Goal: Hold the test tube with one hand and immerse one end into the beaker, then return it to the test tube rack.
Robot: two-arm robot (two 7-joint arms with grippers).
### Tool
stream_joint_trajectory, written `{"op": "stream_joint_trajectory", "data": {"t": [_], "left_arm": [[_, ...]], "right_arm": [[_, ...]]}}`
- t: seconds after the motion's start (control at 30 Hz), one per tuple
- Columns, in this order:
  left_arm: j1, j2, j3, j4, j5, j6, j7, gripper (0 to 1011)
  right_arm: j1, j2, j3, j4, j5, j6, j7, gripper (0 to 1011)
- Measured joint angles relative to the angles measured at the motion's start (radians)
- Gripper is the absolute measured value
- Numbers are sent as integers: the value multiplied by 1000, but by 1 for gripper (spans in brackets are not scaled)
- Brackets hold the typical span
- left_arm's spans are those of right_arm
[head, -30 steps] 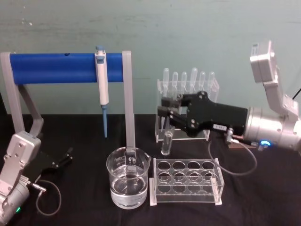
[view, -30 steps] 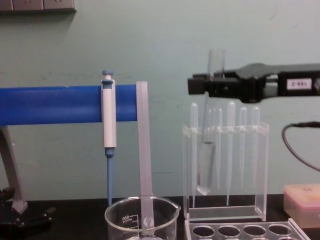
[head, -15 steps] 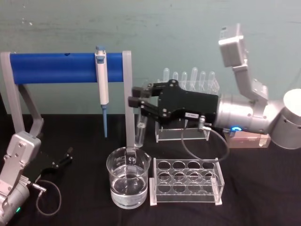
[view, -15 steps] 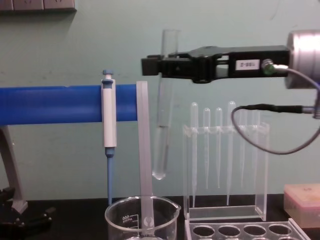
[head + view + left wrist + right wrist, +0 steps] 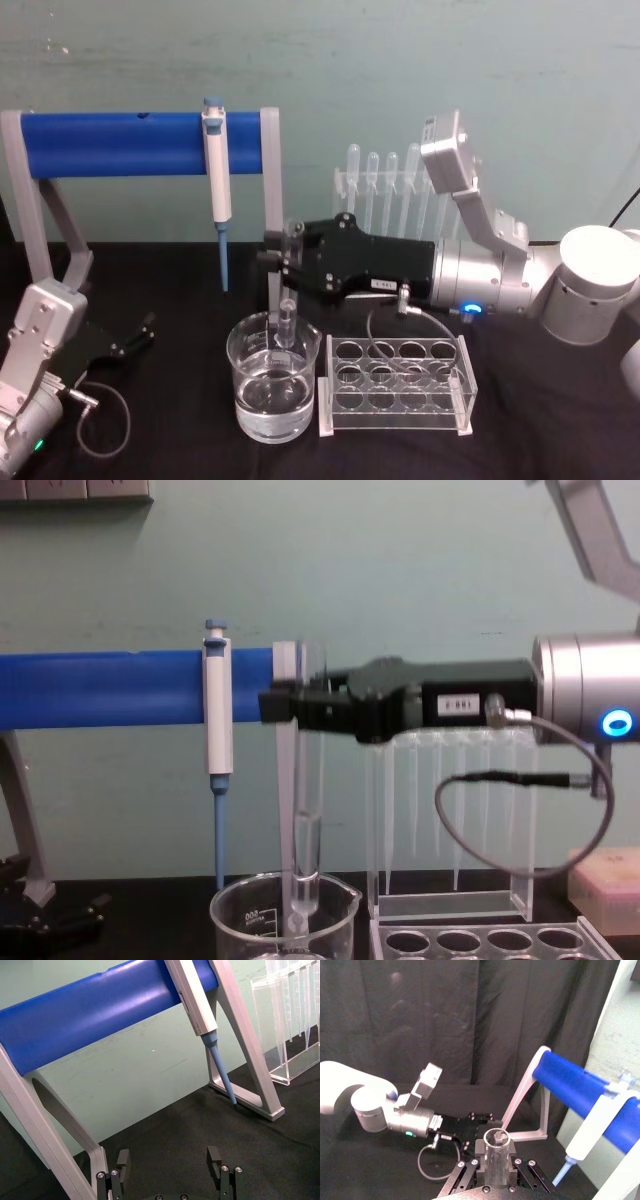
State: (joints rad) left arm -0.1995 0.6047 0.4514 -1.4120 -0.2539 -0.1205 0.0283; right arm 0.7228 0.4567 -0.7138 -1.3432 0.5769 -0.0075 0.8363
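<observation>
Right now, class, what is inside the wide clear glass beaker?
The wide clear glass beaker holds clear liquid low down; the clear glass test tube, gripped by the right claw, hangs with its bottom end inside the rim. Whether the tip touches liquid is unclear.

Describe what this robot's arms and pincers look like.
The silver-grey right arm ends in a black blocky right pincer with two short jaws, a white label, a grey looping cable and a glowing blue ring. The left pincer is black too, on a boxy grey wrist with a thin looped cable.
</observation>
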Motion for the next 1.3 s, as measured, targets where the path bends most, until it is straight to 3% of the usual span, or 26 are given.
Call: {"op": "stream_joint_trajectory", "data": {"t": [0.33, 0.6, 1.3], "left_arm": [[0, 0, 0, 0, 0, 0, 0, 1000], [0, 0, 0, 0, 0, 0, 0, 1000], [0, 0, 0, 0, 0, 0, 0, 1000]], "right_arm": [[-40, -28, -11, 78, -7, -61, 31, 224], [-51, -53, -17, 127, -38, -117, 51, 224], [-70, -78, 4, 167, -65, -154, 61, 224]]}}
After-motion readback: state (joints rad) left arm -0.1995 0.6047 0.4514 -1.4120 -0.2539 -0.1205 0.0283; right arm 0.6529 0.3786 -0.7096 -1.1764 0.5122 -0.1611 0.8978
